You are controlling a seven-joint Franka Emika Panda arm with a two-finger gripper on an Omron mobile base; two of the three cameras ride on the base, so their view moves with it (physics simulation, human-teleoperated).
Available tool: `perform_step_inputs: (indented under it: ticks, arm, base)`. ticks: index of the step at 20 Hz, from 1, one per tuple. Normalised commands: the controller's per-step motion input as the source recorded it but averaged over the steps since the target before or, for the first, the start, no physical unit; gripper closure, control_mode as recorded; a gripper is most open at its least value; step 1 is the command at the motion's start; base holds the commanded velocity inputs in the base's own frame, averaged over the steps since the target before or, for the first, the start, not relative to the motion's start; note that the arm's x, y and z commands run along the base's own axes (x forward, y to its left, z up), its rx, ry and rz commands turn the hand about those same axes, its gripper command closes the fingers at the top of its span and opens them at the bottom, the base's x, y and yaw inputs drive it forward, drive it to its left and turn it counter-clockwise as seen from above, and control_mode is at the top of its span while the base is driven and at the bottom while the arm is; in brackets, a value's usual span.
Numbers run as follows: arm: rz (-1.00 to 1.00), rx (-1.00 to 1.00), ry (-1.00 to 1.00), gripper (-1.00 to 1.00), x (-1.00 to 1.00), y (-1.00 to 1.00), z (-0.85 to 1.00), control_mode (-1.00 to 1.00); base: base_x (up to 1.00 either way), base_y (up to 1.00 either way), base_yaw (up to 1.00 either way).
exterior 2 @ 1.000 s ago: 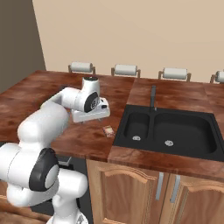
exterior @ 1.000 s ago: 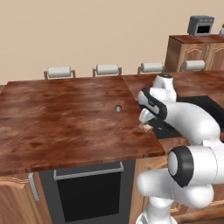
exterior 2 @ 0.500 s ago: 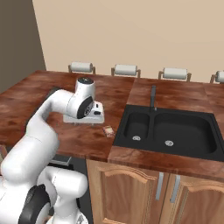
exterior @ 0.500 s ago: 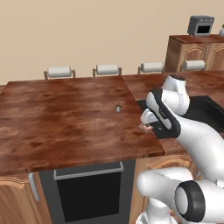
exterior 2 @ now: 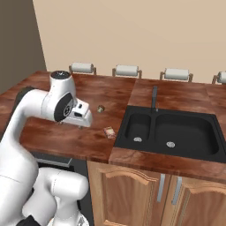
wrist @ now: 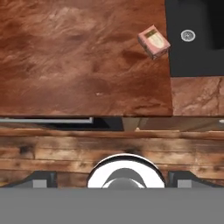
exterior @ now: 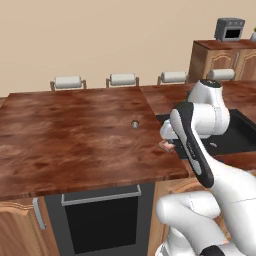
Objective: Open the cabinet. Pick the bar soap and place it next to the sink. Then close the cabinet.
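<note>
The bar soap (exterior 2: pixel 109 132), a small pinkish block, lies flat on the brown counter close to the left rim of the black sink (exterior 2: pixel 172 132). In the hand view the bar soap (wrist: pixel 154 42) sits at the upper right, beside the sink (wrist: pixel 192 39). My gripper (exterior 2: pixel 83 123) hovers above the counter to the left of the soap and apart from it. It is open, its fingertips (wrist: pixel 41 177) spread wide with nothing between them. From the left base the soap (exterior: pixel 166 145) peeks out beside my forearm. The cabinet is below the sink.
A dark faucet (exterior 2: pixel 154 98) rises behind the sink. A small round knob (exterior 2: pixel 101 108) sits on the counter near the soap. White rolls (exterior 2: pixel 127 70) line the counter's far edge. An oven front (exterior: pixel 100 220) is below the counter. A grey toaster (exterior: pixel 229 29) tops a low brown unit.
My hand has drawn back from the soap, leftward and toward the counter's front edge, still open. The soap has stayed where it lay by the sink.
</note>
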Motion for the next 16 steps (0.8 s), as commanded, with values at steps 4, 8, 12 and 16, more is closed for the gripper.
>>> perform_step_inputs:
  ticks: [4, 8, 12, 16]
  arm:
    - [-0.01, 0.0, -0.07, -1.0, -0.79, 0.15, 0.06, -1.0]
    - [0.06, 0.0, -0.24, -1.0, -0.78, 0.13, 0.17, -1.0]
    - [0.05, 0.0, -0.23, -1.0, -0.55, 0.16, 0.2, -1.0]
    - [0.0, 0.0, -0.03, -1.0, -0.19, 0.08, 0.08, -1.0]
  base:
    - [0.0, 0.0, 0.0]
    - [0.0, 0.0, 0.0]
    - [0.0, 0.0, 0.0]
    - [0.0, 0.0, 0.0]
